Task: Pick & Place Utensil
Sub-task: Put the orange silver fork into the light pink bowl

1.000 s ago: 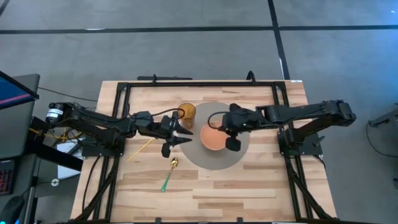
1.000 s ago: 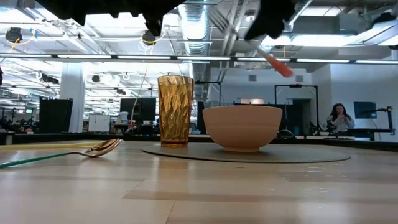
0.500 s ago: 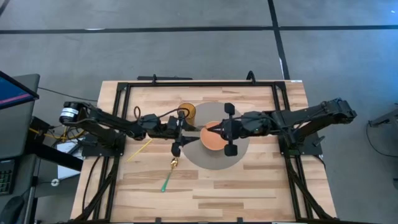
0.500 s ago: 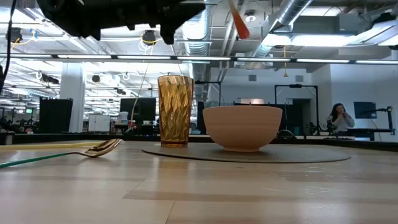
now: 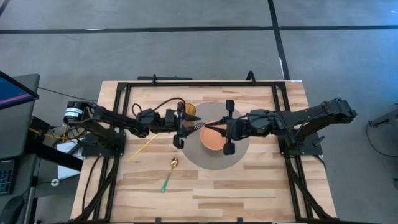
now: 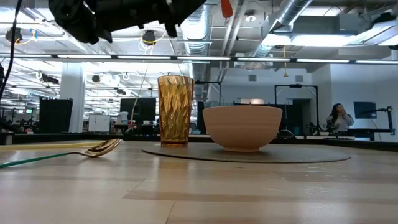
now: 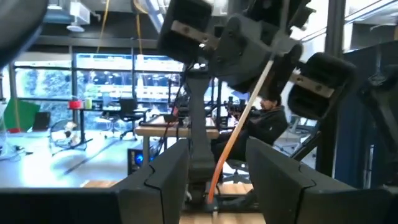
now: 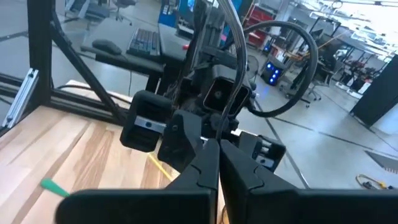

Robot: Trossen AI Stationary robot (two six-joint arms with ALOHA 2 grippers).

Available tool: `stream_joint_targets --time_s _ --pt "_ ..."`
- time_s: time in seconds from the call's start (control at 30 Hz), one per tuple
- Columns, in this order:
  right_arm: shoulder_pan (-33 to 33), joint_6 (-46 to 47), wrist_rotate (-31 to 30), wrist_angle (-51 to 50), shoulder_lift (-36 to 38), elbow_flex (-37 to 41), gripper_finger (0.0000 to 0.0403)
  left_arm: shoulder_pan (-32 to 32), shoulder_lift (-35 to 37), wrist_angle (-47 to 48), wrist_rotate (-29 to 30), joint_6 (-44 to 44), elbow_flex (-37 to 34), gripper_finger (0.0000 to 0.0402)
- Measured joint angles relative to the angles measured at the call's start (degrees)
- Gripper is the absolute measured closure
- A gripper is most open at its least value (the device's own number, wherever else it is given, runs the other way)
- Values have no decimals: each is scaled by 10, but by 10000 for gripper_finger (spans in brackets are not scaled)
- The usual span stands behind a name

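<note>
Amber glass (image 6: 174, 111) beside bowl (image 6: 242, 127) — on mat (image 6: 249, 154)

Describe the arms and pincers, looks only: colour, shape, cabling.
Both arms are black and jointed. Left arm: loose black cable looping over its wrist, silver cylinder at the base. Right arm: no loose cable visible. Left pincer: two flat, blocky dark fingers. Right pincer: two tapered black fingers.

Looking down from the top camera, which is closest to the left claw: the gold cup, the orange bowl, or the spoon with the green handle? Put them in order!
From the left claw:
1. Gold cup, right beside the claw, toward the table's far edge.
2. Orange bowl, a bit farther, on the grey mat toward the right arm.
3. Green-handled spoon, farthest, lying on the bare wood nearer the front edge.
</note>
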State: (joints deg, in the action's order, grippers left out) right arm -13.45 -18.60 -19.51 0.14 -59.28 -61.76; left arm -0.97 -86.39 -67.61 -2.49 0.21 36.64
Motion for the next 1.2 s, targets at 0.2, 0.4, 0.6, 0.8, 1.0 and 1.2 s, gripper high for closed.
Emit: stream_joint_targets --time_s 0.2,0.4,0.6,0.8,1.0,1.2 --pt "0 0 0 13 1 0 403 -5 -35 1 -23 16 47 240" --pt "0 0 0 18 1 0 403 -5 -88 3 -22 10 81 240" --pt "0 0 1 18 1 0 403 -5 -103 2 -20 10 93 259" --pt "0 1 -1 16 1 0 403 -5 -103 4 -20 11 94 365" --pt "1 2 -10 -2 1 0 397 -8 -103 13 -22 11 94 390" --pt "0 27 -17 -53 1 0 355 -16 -103 24 -20 6 94 391"
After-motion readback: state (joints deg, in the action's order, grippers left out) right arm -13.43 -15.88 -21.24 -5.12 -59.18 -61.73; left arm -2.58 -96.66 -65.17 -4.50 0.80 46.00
